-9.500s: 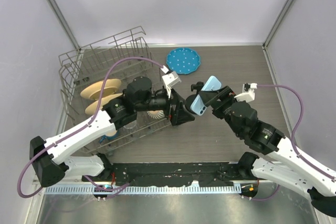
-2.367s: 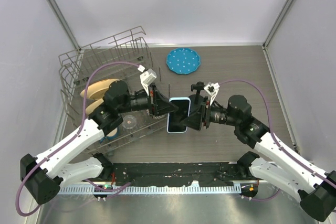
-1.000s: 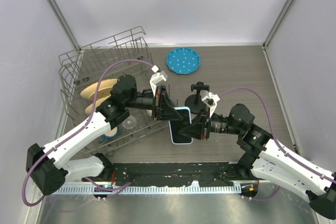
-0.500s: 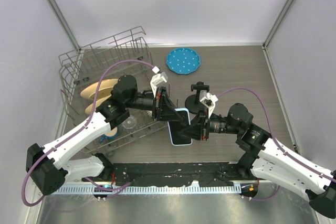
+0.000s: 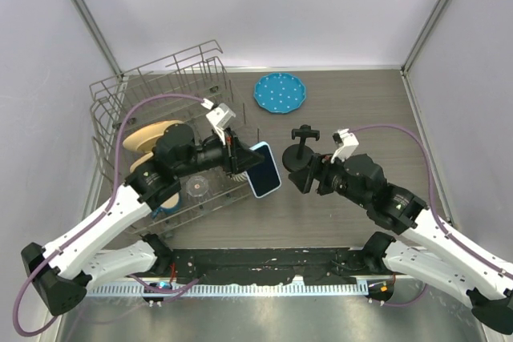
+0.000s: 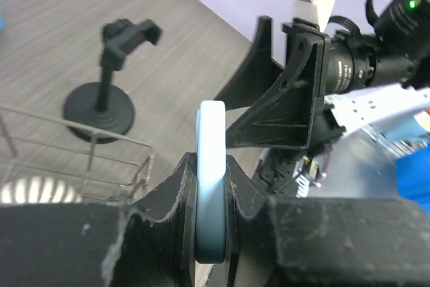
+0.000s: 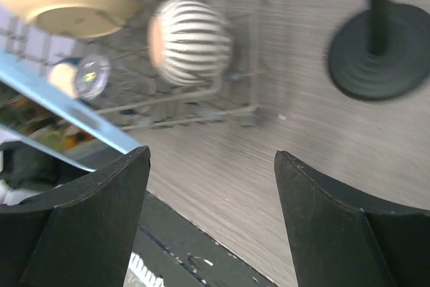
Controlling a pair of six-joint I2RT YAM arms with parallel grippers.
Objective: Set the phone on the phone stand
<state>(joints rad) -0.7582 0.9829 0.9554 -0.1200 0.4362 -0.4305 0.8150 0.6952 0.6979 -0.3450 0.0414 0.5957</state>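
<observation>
The phone, light blue at the edge, is tilted and lifted just right of the rack, with my left gripper shut on its left end. In the left wrist view the phone stands edge-on, pinched by my left gripper. The black phone stand is upright on the table to the phone's right, its cradle empty; it shows too as the phone stand and the blurred phone stand. My right gripper is open just in front of the stand's base, apart from the phone. The right gripper holds nothing.
A wire dish rack fills the left side, holding beige plates, a striped bowl and a small clear glass. A blue dotted plate lies behind the stand. A black strip runs along the near table edge.
My right gripper has opened, let go of the phone and drawn back to the right. The left gripper has taken the phone and carried it left, tilted.
</observation>
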